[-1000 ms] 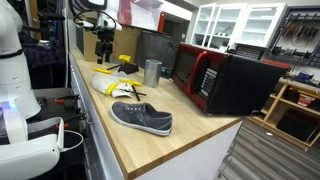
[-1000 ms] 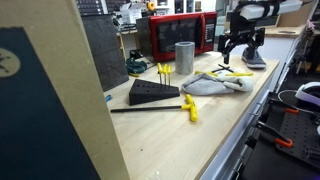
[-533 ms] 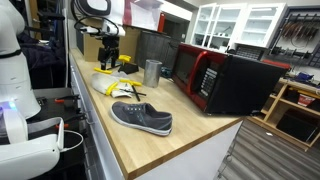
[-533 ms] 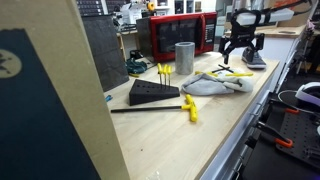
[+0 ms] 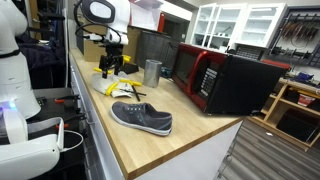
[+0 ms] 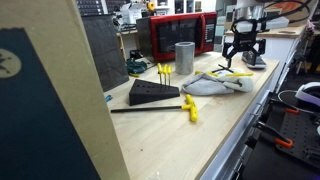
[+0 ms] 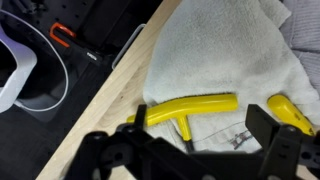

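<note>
My gripper (image 5: 109, 70) hangs open and empty just above a crumpled light cloth (image 5: 112, 87) on the wooden counter (image 5: 160, 150). It also shows in an exterior view (image 6: 238, 62) over the same cloth (image 6: 213, 84). In the wrist view the gripper (image 7: 190, 140) has its jaws spread wide around a yellow T-handle tool (image 7: 190, 108) that lies on the cloth (image 7: 225, 50). A second yellow handle (image 7: 293, 114) lies at the right edge. The fingers touch nothing.
A grey shoe (image 5: 142, 117) lies nearer the counter's front, with a metal cup (image 5: 152, 72) and red microwave (image 5: 215, 78) behind. A black wedge stand (image 6: 153, 93) and a yellow-handled tool (image 6: 190, 108) sit on the counter.
My gripper has moved along the counter toward the cloth and come down over it. It stays open. Nothing on the counter has moved.
</note>
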Robot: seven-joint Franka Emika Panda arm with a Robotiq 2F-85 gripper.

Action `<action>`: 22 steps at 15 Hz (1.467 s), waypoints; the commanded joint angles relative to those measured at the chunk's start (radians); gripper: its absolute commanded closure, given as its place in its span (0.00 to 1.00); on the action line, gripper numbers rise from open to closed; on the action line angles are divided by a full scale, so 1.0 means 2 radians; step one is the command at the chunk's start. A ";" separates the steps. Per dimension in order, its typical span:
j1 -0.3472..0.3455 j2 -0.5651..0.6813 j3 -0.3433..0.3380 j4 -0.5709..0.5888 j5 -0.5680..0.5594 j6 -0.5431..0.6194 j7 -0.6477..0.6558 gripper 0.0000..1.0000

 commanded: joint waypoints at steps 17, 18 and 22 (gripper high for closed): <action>-0.020 0.085 -0.056 0.003 -0.094 0.054 -0.003 0.00; -0.019 0.084 -0.056 0.003 -0.093 0.054 -0.004 0.00; -0.017 0.083 -0.058 0.003 -0.086 0.058 -0.009 0.00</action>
